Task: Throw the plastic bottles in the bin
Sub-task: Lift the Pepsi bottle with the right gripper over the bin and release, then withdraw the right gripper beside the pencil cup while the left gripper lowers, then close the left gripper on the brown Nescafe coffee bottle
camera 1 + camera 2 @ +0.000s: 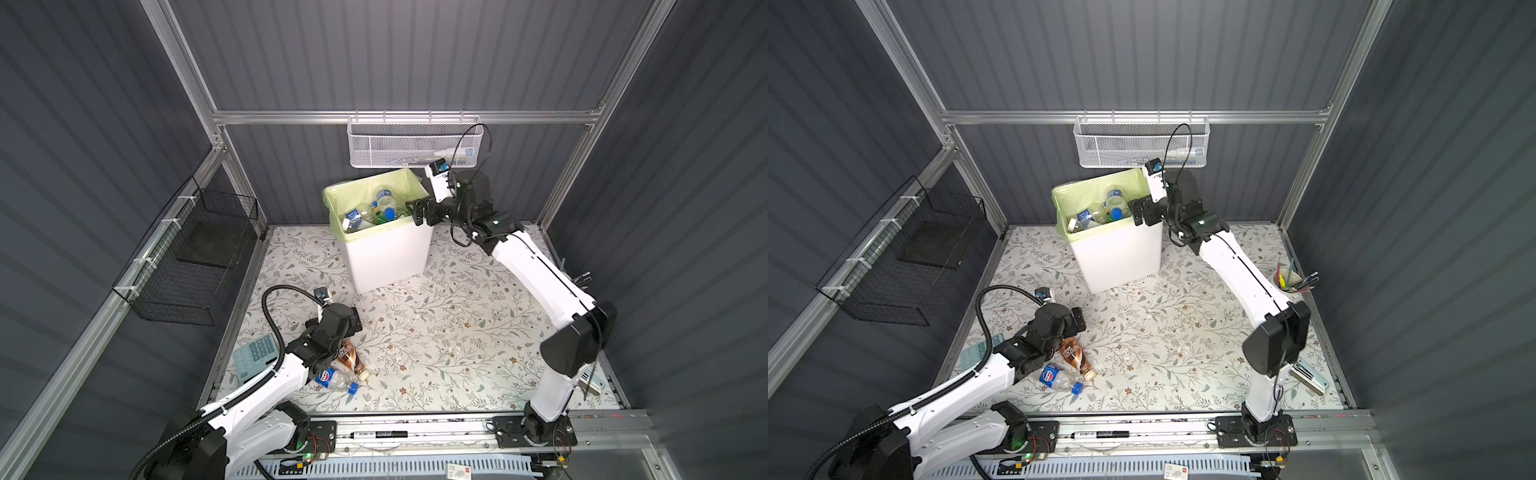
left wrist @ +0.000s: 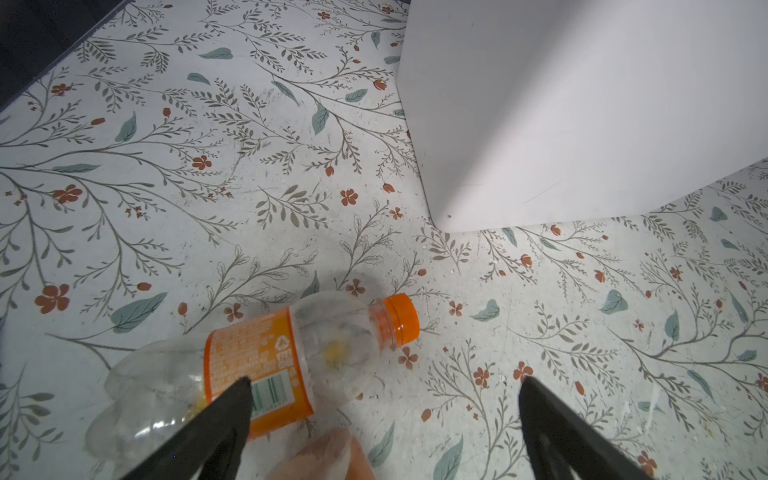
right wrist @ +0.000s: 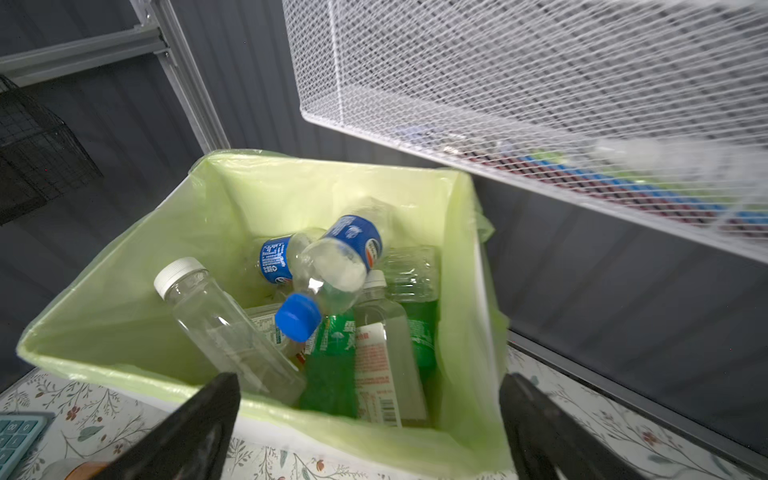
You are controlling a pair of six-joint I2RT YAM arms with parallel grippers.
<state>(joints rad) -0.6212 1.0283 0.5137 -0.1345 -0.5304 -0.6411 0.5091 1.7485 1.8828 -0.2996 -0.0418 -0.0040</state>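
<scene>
Standing toward the back of the flower-patterned table (image 1: 436,332), the white bin (image 1: 386,257) with its pale green liner is the biggest thing on it, and in both top views it sits below the white mesh basket (image 1: 415,143) hung on the rear rail. The right gripper (image 1: 417,212) hangs at the bin's right rim, jaws spread wide with nothing between them; the right wrist view looks past them straight into the bin. Low over the table's front left part, the left gripper (image 2: 384,381) is likewise wide open and holds nothing. One of its tips is over an orange-labelled bottle (image 2: 266,365) that lies on its side, orange cap toward the bin; whether the tip touches the bottle I cannot tell. Inside the bin lie several plastic bottles: a clear blue-capped bottle (image 3: 332,270) on top, a white-capped clear bottle (image 3: 216,328) leaning at one side, and green bottles (image 3: 332,365) underneath. Two more rest close together on the table beside the left arm: a brown bottle (image 1: 351,357) and a blue-labelled bottle (image 1: 332,379).
</scene>
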